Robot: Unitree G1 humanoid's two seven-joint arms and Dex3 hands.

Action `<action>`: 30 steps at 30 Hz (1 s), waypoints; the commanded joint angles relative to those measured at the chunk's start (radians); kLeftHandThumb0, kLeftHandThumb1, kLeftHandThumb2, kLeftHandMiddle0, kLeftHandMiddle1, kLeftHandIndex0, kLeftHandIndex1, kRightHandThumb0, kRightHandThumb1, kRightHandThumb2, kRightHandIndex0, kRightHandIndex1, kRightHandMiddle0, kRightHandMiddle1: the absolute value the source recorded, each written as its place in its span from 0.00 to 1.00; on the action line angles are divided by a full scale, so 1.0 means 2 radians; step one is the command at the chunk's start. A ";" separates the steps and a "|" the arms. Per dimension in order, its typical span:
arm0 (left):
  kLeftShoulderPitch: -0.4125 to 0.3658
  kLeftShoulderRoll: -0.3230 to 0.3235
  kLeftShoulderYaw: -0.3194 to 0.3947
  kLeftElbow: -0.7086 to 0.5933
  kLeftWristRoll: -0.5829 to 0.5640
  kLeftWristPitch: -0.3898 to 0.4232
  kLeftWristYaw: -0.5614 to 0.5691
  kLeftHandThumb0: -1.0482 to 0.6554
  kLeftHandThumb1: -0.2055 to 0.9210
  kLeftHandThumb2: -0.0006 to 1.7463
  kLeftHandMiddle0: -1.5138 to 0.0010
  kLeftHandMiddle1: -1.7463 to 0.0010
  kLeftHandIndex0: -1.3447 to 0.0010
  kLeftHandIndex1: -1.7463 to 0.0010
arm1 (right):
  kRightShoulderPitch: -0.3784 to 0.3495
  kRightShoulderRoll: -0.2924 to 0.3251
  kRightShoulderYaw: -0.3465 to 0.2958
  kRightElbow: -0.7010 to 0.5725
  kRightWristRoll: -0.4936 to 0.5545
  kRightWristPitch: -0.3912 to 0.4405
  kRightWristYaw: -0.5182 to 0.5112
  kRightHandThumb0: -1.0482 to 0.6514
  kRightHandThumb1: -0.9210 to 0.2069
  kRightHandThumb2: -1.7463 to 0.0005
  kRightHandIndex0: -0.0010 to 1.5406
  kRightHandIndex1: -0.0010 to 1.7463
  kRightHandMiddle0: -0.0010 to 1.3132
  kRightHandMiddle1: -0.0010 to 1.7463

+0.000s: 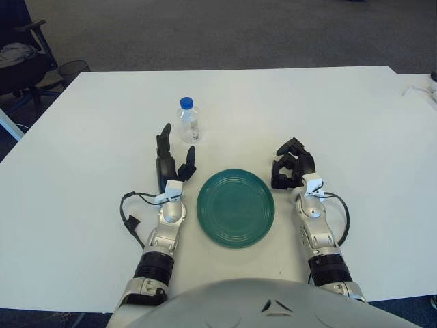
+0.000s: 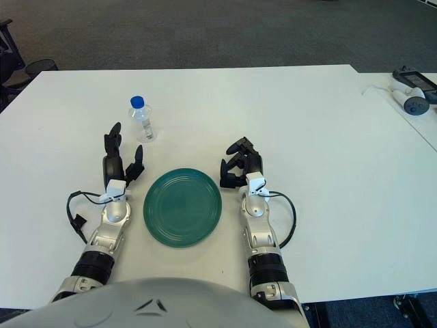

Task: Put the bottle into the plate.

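Left hand (image 1: 171, 156), left of frame: three black fingers, silver wrist, ribbed black forearm collar, looping black cable with connector. Right hand (image 1: 292, 162), right of centre: same black fingers, silver wrist, black cable loop. Grey rounded torso shell, bottom edge.

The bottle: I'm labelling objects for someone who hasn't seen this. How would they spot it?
On the white table, look beyond the green plate, toward the far left. The bottle stands upright just past the open left hand: small, clear, with a blue cap.

The chair (image 1: 20, 58) at the left edge and device (image 2: 413, 92) at the right are cut off.
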 commanded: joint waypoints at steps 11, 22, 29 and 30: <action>0.008 0.010 0.010 -0.007 -0.044 0.027 -0.067 0.00 0.99 0.05 1.00 1.00 1.00 1.00 | 0.017 -0.003 0.001 0.024 0.001 0.017 0.011 0.62 0.75 0.10 0.52 0.96 0.44 1.00; -0.014 0.008 0.018 0.009 -0.036 0.047 -0.057 0.00 1.00 0.03 1.00 1.00 1.00 1.00 | 0.015 -0.001 -0.002 0.022 0.000 0.022 0.009 0.62 0.76 0.09 0.52 0.97 0.44 1.00; -0.057 0.017 0.029 0.070 -0.041 0.049 -0.056 0.00 1.00 0.05 1.00 1.00 1.00 1.00 | 0.015 -0.001 -0.001 0.023 -0.003 0.022 0.006 0.62 0.76 0.09 0.52 0.97 0.44 1.00; -0.061 0.018 0.030 0.076 -0.041 0.048 -0.055 0.00 1.00 0.06 1.00 1.00 1.00 1.00 | 0.015 -0.001 -0.001 0.024 -0.003 0.021 0.006 0.62 0.77 0.08 0.53 0.97 0.45 1.00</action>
